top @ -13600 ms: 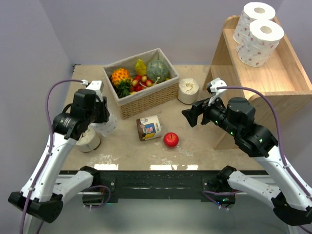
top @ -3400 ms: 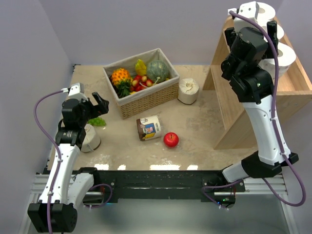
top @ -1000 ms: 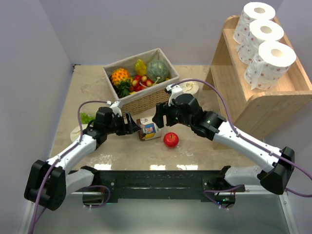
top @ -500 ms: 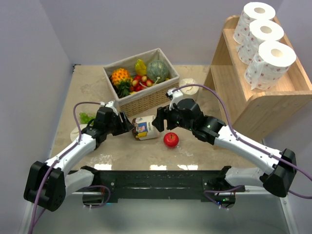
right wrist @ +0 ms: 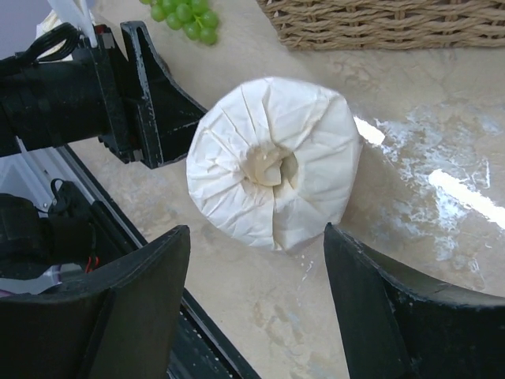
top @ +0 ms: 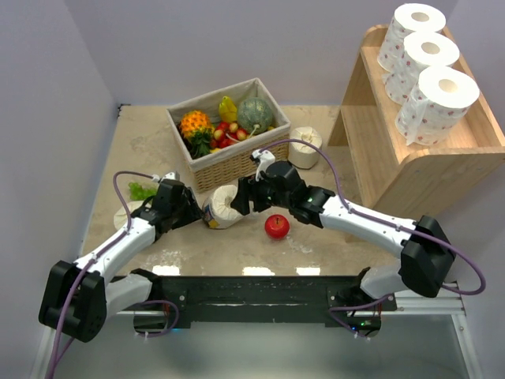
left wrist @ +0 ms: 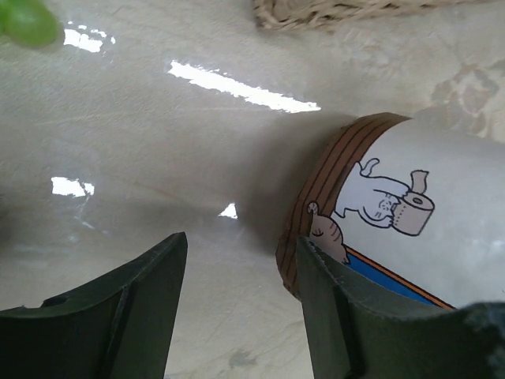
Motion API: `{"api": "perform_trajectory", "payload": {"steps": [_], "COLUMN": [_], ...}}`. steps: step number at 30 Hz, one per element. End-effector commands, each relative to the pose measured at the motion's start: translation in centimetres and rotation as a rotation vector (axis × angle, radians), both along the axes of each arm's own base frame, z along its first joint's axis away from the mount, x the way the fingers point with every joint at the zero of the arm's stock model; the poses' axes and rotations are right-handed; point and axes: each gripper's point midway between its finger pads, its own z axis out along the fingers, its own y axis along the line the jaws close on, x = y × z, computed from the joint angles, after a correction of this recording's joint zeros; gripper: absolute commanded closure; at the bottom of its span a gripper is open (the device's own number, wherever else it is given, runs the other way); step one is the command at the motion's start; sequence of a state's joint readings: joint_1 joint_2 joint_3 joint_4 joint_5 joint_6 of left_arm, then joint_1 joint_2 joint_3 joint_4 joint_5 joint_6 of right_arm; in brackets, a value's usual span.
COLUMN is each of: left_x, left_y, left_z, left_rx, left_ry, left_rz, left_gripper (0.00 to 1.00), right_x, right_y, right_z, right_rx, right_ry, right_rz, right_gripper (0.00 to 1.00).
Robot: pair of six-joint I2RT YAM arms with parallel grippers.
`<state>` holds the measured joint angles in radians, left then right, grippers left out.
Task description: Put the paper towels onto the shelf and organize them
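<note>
Three pink-dotted paper towels (top: 426,59) stand in a row on top of the light-wood shelf (top: 442,162). A plain cream roll (top: 304,148) stands on the table by the basket. A printed-label cylinder wrapped in white paper (top: 223,207) lies between my grippers. My left gripper (top: 197,212) is open, and in the left wrist view (left wrist: 241,316) the cylinder (left wrist: 394,213) lies just outside its right finger. My right gripper (top: 239,197) is open, and in the right wrist view (right wrist: 260,316) the cylinder's folded white end (right wrist: 272,162) lies just ahead of the jaws.
A wicker basket (top: 237,162) of fruit stands behind the grippers. A red apple (top: 276,226) lies right of the cylinder. Green grapes (top: 142,191) and a partly hidden cream roll (top: 125,215) lie at the left. The black front rail (right wrist: 197,347) is close below.
The cylinder has turned, so its white end now faces my right gripper, and it has shifted slightly left. Both grippers have closed in on it from either side.
</note>
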<state>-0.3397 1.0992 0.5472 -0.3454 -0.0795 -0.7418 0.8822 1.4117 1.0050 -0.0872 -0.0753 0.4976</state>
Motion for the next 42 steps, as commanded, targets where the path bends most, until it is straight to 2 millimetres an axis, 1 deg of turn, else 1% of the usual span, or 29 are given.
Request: {"api": "perform_trajectory", "payload": {"steps": [1,3,4,5,7,8,10,11,12,13,14,15,17,18,19,20,21,22,23,24,25,26,27,29,30,32,36,40,42], "left_x": [-0.4,-0.4,-0.4,-0.4,0.1,0.4,1.4,1.7,2.2,2.7,3.0,3.6,4.3,5.0,5.2,5.4,5.6,5.7,5.6,5.7,5.7,5.6,5.4,4.8,4.3,3.8,3.1,3.0,3.0], "left_y": [0.7,0.8,0.9,1.0,1.4,1.6,2.4,2.8,3.2,4.3,4.9,5.8,8.0,9.8,11.0,11.8,13.5,13.8,14.3,14.7,14.9,15.0,15.0,15.0,14.8,14.6,14.9,15.0,15.0], "left_z": [-0.2,-0.1,-0.1,0.0,1.2,1.9,4.4,5.4,7.5,8.7,9.8,12.0,14.0,15.6,16.3,16.8,17.9,18.2,18.5,18.9,18.9,18.8,18.3,17.5,16.8,16.5,17.6,17.8,17.8], "left_rx": [0.019,0.022,0.026,0.029,0.047,0.056,0.086,0.104,0.118,0.161,0.192,0.206,0.272,0.279,0.288,0.286,0.278,0.270,0.281,0.292,0.304,0.324,0.330,0.334,0.326,0.319,0.323,0.322,0.322], "left_ry": [0.003,0.006,0.007,0.006,-0.020,-0.034,-0.087,-0.105,-0.140,-0.172,-0.198,-0.244,-0.298,-0.344,-0.371,-0.390,-0.423,-0.432,-0.435,-0.440,-0.439,-0.433,-0.424,-0.417,-0.418,-0.424,-0.469,-0.481,-0.477], "left_rz": [0.031,0.032,0.037,0.043,0.064,0.072,0.105,0.118,0.137,0.177,0.186,0.220,0.285,0.350,0.393,0.418,0.472,0.477,0.486,0.497,0.499,0.483,0.475,0.465,0.454,0.441,0.457,0.461,0.463], "left_gripper": [0.38,0.37,0.37,0.37,0.33,0.32,0.28,0.27,0.24,0.22,0.20,0.16,0.11,0.08,0.05,0.02,0.00,0.00,0.00,0.00,0.00,0.00,0.00,0.00,0.00,0.00,0.00,0.00,0.00], "right_x": [0.1,0.5,0.3,0.4,0.2,0.2,0.0,0.0,-0.4,-0.3,0.0,-0.1,0.3,0.0,0.2,0.2,0.1,0.4,0.3,0.3,0.6,0.3,0.6,0.6,0.9,1.0,1.3,1.5,1.8], "right_y": [2.2,2.5,2.2,2.3,2.4,2.7,3.1,3.7,4.2,4.1,4.8,5.3,6.2,6.8,7.2,7.9,8.0,8.7,9.1,9.2,9.7,10.1,10.1,10.6,10.4,10.8,10.7,10.9,10.4], "right_z": [2.1,2.9,2.3,2.8,2.9,3.6,3.2,4.0,4.0,3.7,3.7,3.7,3.2,2.9,3.4,2.1,1.6,2.4,1.9,0.6,1.0,0.7,-0.4,-0.5,-1.3,-1.2,-2.4,-3.7,-4.8], "right_rx": [0.100,0.096,0.059,0.057,0.030,0.033,-0.020,-0.020,-0.036,-0.068,-0.077,-0.088,-0.129,-0.144,-0.152,-0.187,-0.214,-0.208,-0.227,-0.271,-0.271,-0.284,-0.316,-0.330,-0.361,-0.375,-0.446,-0.511,-0.568], "right_ry": [-0.022,-0.053,-0.045,-0.055,-0.062,-0.076,-0.099,-0.119,-0.123,-0.125,-0.127,-0.128,-0.132,-0.134,-0.143,-0.133,-0.122,-0.133,-0.133,-0.120,-0.132,-0.132,-0.128,-0.139,-0.139,-0.150,-0.162,-0.170,-0.181], "right_rz": [0.016,-0.003,-0.006,-0.008,-0.009,0.002,0.010,0.017,0.029,0.026,0.027,0.032,0.029,0.039,0.039,0.042,0.047,0.048,0.052,0.055,0.053,0.059,0.054,0.058,0.048,0.043,0.045,0.056,0.043], "right_gripper": [0.29,0.29,0.30,0.30,0.30,0.30,0.30,0.30,0.30,0.30,0.30,0.31,0.31,0.31,0.31,0.31,0.32,0.32,0.32,0.32,0.32,0.32,0.32,0.33,0.34,0.34,0.34,0.33,0.33]}}
